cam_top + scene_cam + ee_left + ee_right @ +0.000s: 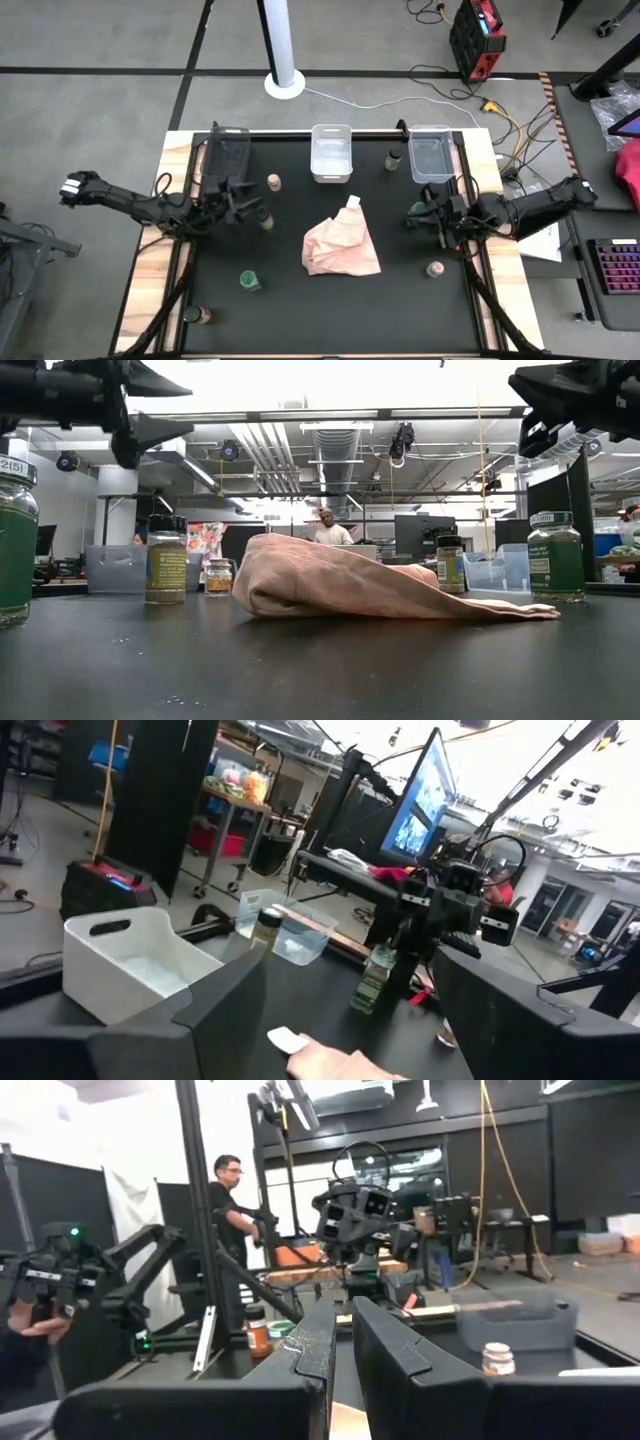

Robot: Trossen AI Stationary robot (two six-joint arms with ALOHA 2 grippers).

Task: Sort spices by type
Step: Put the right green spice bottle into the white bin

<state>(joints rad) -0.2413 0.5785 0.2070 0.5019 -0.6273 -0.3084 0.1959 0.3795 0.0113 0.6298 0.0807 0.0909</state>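
Observation:
Several spice jars stand upright on the black mat: a tan-lidded jar (273,182), a jar (266,220) beside my left gripper, a dark-lidded jar (393,159), a green-lidded jar (249,281), a tan-pink-lidded jar (434,270), one at the near left (204,315) and a green one (415,210) under my right gripper. My left gripper (254,207) hangs open above the mat at the left, fingers level and wide apart (350,1020). My right gripper (421,214) hangs shut (340,1350) at the right, above the green jar (555,555), holding nothing.
A crumpled pink cloth (340,247) lies in the middle of the mat. Three bins stand along the far edge: left (228,150), middle (331,152), right (430,152). People show in the room beyond the table.

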